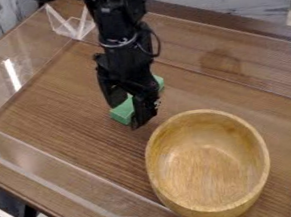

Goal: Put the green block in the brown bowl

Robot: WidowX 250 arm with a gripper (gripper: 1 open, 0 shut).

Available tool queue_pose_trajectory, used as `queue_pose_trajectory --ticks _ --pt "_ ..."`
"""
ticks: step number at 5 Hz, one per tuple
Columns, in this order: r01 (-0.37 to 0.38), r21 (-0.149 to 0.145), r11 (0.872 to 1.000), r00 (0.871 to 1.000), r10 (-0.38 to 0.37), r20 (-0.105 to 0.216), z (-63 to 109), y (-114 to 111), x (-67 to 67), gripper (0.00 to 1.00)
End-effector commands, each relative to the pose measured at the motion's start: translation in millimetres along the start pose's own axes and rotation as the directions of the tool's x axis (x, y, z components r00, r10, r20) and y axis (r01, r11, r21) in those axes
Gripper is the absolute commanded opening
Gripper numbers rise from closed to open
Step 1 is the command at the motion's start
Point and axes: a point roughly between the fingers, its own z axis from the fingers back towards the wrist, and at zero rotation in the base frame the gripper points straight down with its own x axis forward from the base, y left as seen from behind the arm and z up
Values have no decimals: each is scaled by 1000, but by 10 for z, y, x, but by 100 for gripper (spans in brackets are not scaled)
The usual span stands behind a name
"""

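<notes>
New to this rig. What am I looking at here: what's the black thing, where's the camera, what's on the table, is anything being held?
The black thing is a single robot arm, and at its tip is a claw with two fingers, pointing straight down. There is one picture, taken by a fixed camera that looks down at the table from an angle.

On the wooden table lie two things that matter: a small green block and, just to its lower right in the picture, a large round brown bowl, which is empty. Low clear walls run around the table's edges.

The claw is open, lowered over the green block with a finger on each side of it. The block sits on the table between the fingers, so nothing is gripped or lifted yet. A likely next step is closing on the block and carrying it to the bowl.
</notes>
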Motion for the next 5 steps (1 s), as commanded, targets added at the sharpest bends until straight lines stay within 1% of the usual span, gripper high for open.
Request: queue_pose_trajectory --ticks 1,3,4,5 --pt "-5 11 1000 999 4 46 35 50 80 100" --pt "-8 2 1000 998 8 62 -60 66 117 100" --pt "-15 -9 1000 998 15 60 -82 60 118 0" --pt "-22 -22 1000 998 23 52 -92 46 107 0"
